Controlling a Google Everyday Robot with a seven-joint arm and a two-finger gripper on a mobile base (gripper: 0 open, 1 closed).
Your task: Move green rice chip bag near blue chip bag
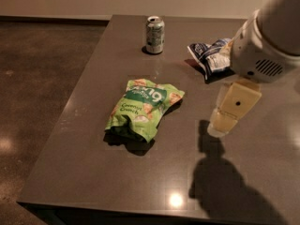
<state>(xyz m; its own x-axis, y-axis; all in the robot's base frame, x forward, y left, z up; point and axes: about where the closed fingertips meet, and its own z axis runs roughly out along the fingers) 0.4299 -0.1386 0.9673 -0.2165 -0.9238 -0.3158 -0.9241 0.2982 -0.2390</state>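
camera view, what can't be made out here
- blue chip bag: right part hidden behind the arm
- arm: cut off by the top and right edges
- can: label lettering unreadable
- gripper, above the table right of the green rice chip bag: its underside faces away
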